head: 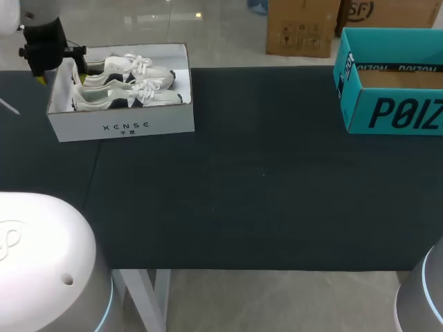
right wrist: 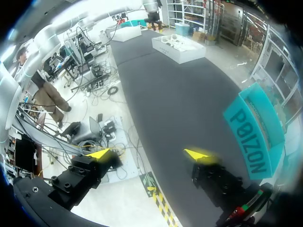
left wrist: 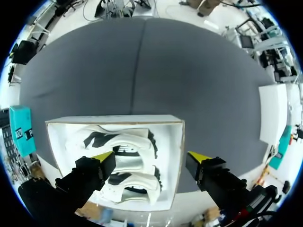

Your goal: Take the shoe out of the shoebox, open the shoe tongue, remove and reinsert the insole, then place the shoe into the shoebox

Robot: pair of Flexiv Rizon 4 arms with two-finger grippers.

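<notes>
An open white shoebox (head: 124, 126) stands at the table's far left with a pair of white sneakers in it, one nearer (head: 124, 93) and one behind it (head: 131, 68). My left gripper (head: 50, 55) hangs over the box's left end. In the left wrist view it (left wrist: 151, 158) is open above the box (left wrist: 113, 119): one yellow tip is over the sneakers (left wrist: 125, 153), the other just outside the box wall. My right gripper (right wrist: 147, 154) is open and empty near the table's edge, far from the shoebox (right wrist: 179, 47).
A teal cardboard box (head: 387, 111) stands open at the far right, beside my right gripper in its wrist view (right wrist: 255, 137). The dark mat (head: 263, 180) covers the table between the two boxes.
</notes>
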